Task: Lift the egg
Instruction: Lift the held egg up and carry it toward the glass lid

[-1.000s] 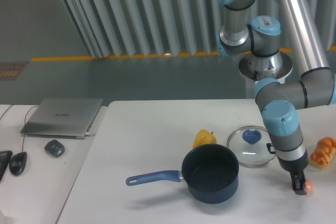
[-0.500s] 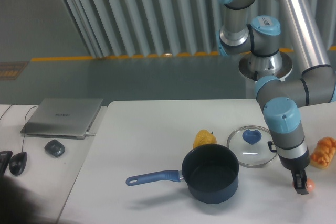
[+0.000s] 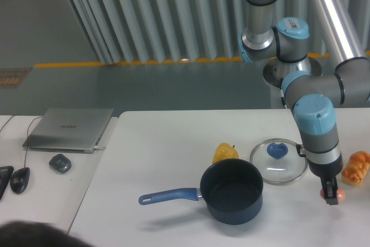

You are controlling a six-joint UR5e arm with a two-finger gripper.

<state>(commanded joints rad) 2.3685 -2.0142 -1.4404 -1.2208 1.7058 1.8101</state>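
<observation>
Smooth pinkish oval egg [image 3: 340, 195] in the black pincer [image 3: 332, 196], clamped tight

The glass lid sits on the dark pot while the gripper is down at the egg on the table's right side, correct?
Not quite. The camera view shows the glass lid lying flat on the table behind the open dark pot. The gripper is indeed at the egg.

One fixed camera, raised, facing the table [image 3: 173, 143] front-on

The egg [image 3: 340, 194] sits right of the pot [image 3: 232, 191], before the bread [image 3: 356, 169].
</observation>
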